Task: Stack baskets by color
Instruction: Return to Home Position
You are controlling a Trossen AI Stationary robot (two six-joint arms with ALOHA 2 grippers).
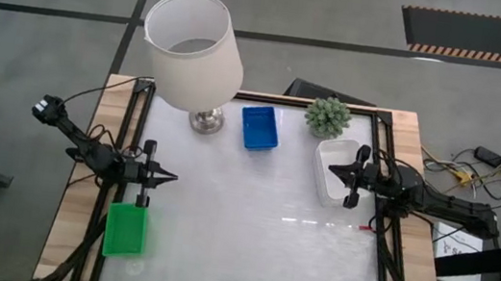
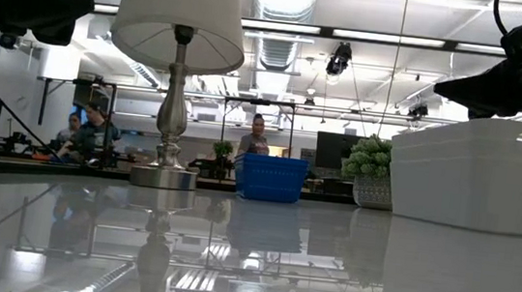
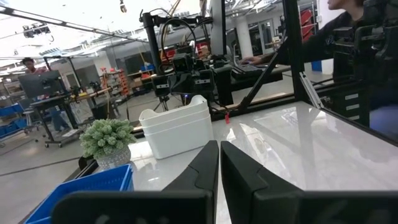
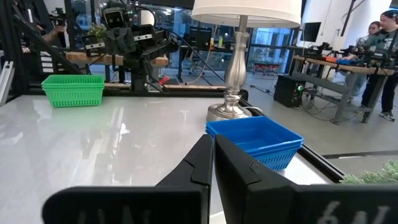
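A blue basket stands at the table's far middle, also in the low view and the right wrist view. A white basket rests on its bottom at the right; more than one rim shows, one nested in another. A green basket lies near the front left. My left gripper hangs shut above the table's left side, pointing level toward the right. My right gripper is shut, level and raised over the white basket, apart from it.
A lamp with a white shade stands on its metal foot at the far left. A small potted plant sits at the far right beside the white basket. People work at benches beyond the table. The table's middle is bare.
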